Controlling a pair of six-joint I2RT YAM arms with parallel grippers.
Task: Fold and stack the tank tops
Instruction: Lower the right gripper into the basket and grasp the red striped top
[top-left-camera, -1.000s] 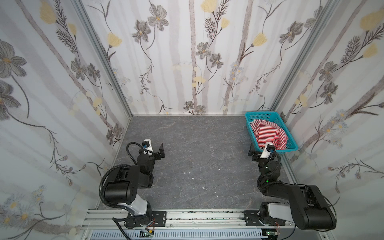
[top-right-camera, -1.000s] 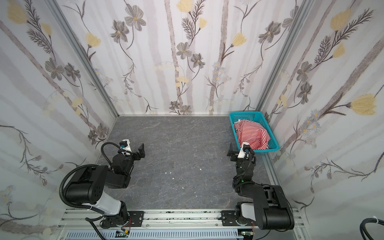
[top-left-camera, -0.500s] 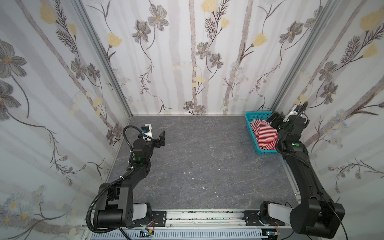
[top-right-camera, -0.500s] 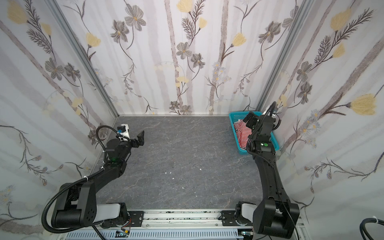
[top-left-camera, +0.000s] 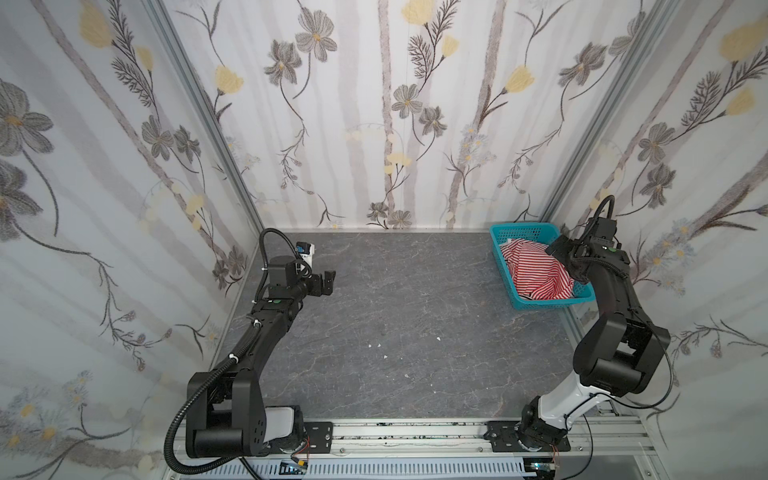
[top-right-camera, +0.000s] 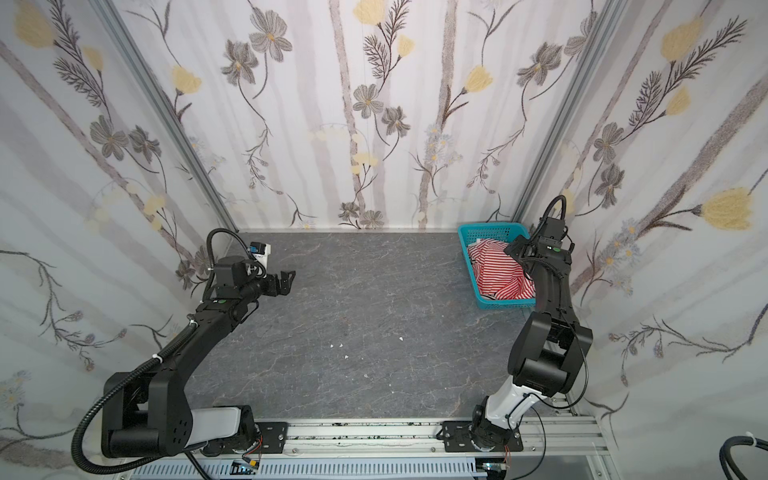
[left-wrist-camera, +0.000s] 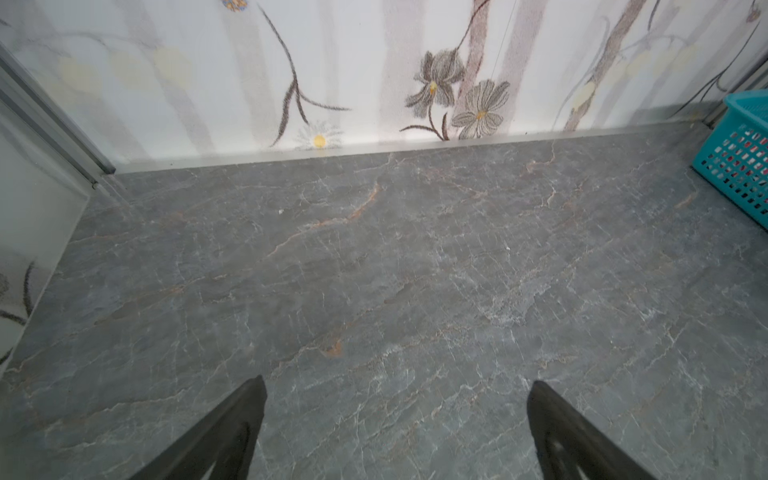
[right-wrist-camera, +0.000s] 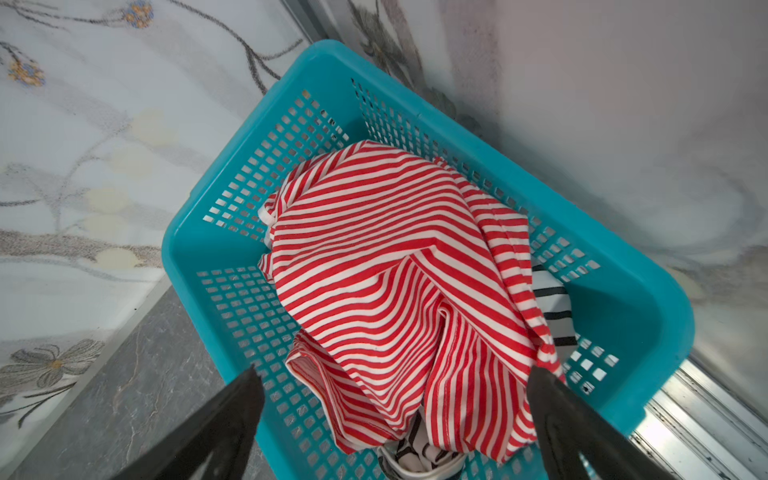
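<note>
Right wrist: one red top (right-wrist-camera: 386, 266), one black top (right-wrist-camera: 552, 305), one basket (right-wrist-camera: 631, 299).

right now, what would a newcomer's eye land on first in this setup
The red-and-white striped tank top heaped in the teal perforated basket at the far right corner of the grey table stands out most, with a black-and-white striped tank top peeking from under it. The right gripper hangs open above the heap. The left gripper is open over the table's far left side.
</note>
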